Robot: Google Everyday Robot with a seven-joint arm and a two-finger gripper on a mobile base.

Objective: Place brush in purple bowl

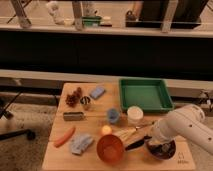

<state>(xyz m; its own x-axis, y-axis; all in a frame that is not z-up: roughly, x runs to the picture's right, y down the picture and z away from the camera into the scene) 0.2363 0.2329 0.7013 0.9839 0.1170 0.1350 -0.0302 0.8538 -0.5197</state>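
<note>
The purple bowl stands at the table's front right, partly covered by my white arm. My gripper is at the bowl's left rim, shut on the brush. The brush is dark and slim and sticks out to the left and slightly down, toward the orange bowl. Its held end is hidden under the gripper.
A pale wire whisk lies just behind the brush. A white cup, a blue cup and an orange ball stand mid-table. A green tray is at the back right. A carrot and a blue cloth lie front left.
</note>
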